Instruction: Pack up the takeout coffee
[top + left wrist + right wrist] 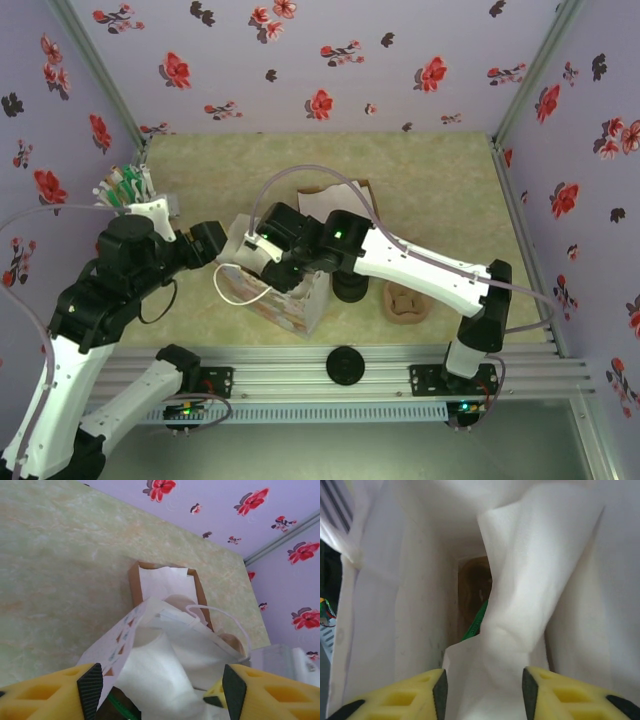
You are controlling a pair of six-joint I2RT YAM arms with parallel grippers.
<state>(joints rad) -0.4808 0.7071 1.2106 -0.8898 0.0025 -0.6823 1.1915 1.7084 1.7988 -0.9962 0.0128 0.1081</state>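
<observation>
A robot lab booth: floral-papered walls [330, 60] box in a table [430, 170], 2 arms [420, 265] behind an aluminium rail [270, 362].

Takeout coffee [474, 587] — prob. the dim brown shape deep inside white bag [395, 605], near bag's bottom, btwn its walls. Mostly hidden by a bag fold; lid, upright or not — can't tell.

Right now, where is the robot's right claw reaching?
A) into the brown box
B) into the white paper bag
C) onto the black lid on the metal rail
B: the right gripper sits between the inner walls of the white paper bag.
</observation>
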